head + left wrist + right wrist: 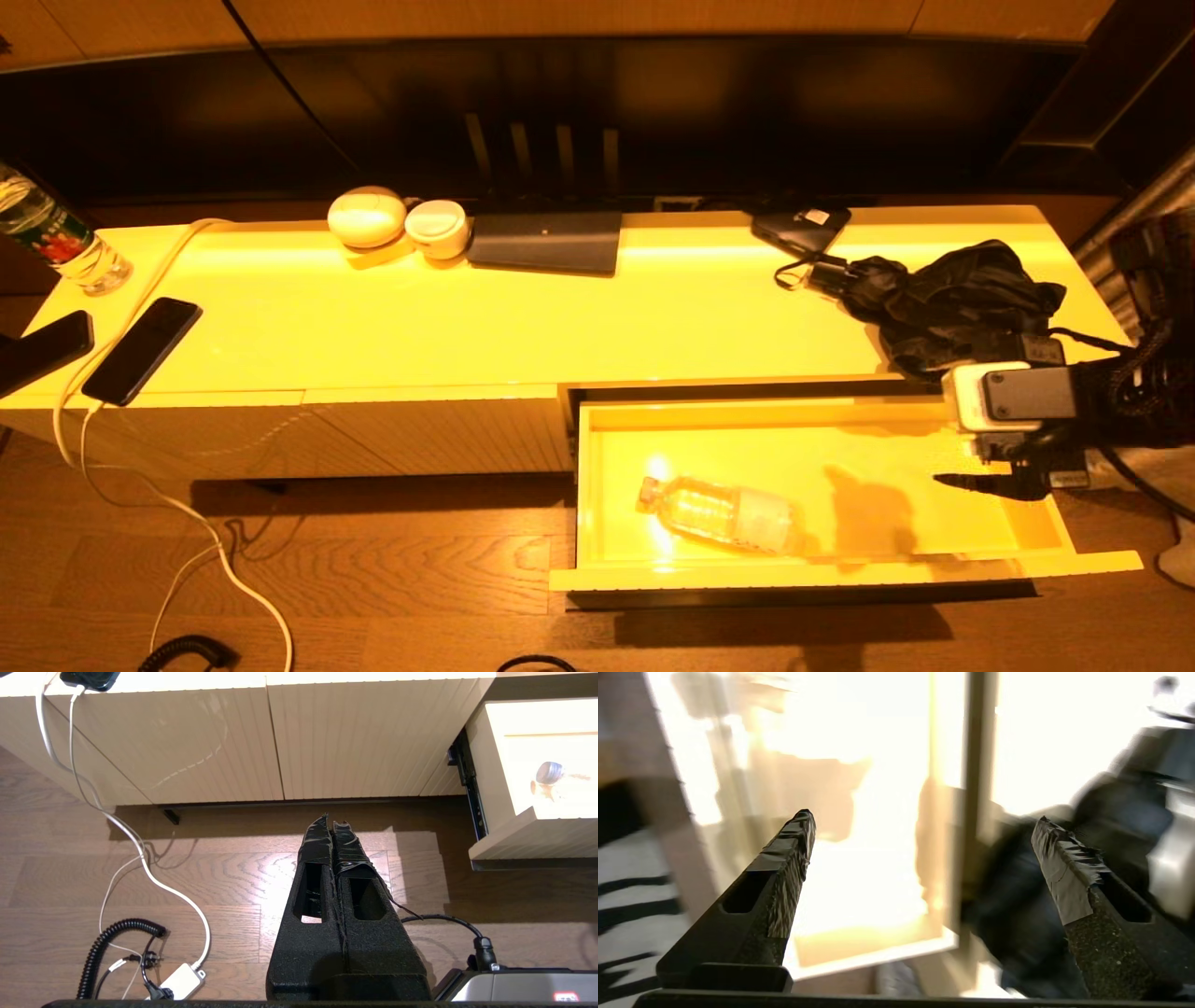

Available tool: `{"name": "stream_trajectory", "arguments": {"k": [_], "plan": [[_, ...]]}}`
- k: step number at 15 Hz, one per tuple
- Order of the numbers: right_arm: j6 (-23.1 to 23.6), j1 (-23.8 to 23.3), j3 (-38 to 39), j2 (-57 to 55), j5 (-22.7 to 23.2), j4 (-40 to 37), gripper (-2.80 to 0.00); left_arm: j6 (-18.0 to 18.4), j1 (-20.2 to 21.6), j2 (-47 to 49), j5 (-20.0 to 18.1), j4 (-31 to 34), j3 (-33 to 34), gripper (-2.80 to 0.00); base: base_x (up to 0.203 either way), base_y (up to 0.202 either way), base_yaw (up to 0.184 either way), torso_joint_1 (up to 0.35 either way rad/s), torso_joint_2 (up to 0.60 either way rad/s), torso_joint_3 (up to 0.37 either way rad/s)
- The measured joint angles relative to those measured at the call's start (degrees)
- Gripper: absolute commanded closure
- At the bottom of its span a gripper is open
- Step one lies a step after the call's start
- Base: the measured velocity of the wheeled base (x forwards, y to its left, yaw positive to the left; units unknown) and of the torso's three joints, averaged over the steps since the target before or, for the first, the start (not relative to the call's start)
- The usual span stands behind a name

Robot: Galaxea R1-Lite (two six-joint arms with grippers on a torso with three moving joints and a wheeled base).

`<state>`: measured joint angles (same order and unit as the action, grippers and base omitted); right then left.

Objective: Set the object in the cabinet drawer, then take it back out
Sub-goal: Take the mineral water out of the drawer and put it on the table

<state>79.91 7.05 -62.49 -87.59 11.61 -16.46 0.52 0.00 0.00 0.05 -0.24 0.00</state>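
On the far left of the glossy yellow cabinet top (523,317), at its left edge, a clear plastic bottle with a printed label (58,245) stands near the back corner, and two dark phones lie near the front left corner, the nearer one (142,349) with a white charging cable (140,280) plugged in. Along the back edge sit two small white rounded cases (400,222) and a flat dark grey pad (546,242). Toward the right end lies a crumpled black folding umbrella.

The left gripper (332,828) hangs over the wooden floor in front of the closed ribbed panels, fingers pressed together, holding nothing; that arm looks parked.

Below the right half of the top, the wide shallow cabinet drawer (597,495) stands pulled out. The task's object, a small clear plastic water bottle with a pale label (719,511), lies on its side on the drawer floor, near the front left corner, cap toward the left wall.

At the drawer's right end, the right gripper (971,482) is above the floor, well apart from the bottle. Its fingers (789,844) are spread wide with nothing between them.

Judged from this, the first half is done: the bottle is in the drawer and released. Taking it back out is left, so the right gripper would have to go left to the bottle and close on it.
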Motion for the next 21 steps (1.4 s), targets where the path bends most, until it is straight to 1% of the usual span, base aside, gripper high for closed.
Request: {"name": "stream_trajectory", "arguments": {"k": [2,4,6,8,13,15,21], "plan": [[-0.16,0.77,0.50,-3.77,0.00,0.36,-2.80,0.00,0.00,0.00,0.02,0.00,0.00,0.00,0.000,0.000,0.000,0.000,0.00,0.000],[-0.54,1.27,0.42,-8.03,0.00,2.49,-2.80,0.01,0.00,0.00,0.01,0.00,0.00,0.00,0.000,0.000,0.000,0.000,0.00,0.000],[-2.00,1.55,0.19,-11.86,-0.17,4.46,-2.80,0.02,0.00,0.00,0.02,0.00,0.00,0.00,0.000,0.000,0.000,0.000,0.00,0.000],[-3.10,2.19,-0.33,-14.99,-0.26,4.60,-2.80,0.00,0.00,0.00,0.02,0.00,0.00,0.00,0.000,0.000,0.000,0.000,0.00,0.000],[-3.29,4.46,-5.47,-21.41,-0.26,3.91,-2.80,0.00,0.00,0.00,0.02,0.00,0.00,0.00,0.000,0.000,0.000,0.000,0.00,0.000],[-3.34,5.00,-9.17,-23.58,-0.26,1.62,-2.80,0.00,0.00,0.00,0.02,0.00,0.00,0.00,0.000,0.000,0.000,0.000,0.00,0.000],[-3.47,5.23,-23.47,-28.78,-0.26,-12.52,-2.80,-0.01,0.00,0.00,0.00,0.00,0.00,0.00,0.000,0.000,0.000,0.000,0.00,0.000]]}}
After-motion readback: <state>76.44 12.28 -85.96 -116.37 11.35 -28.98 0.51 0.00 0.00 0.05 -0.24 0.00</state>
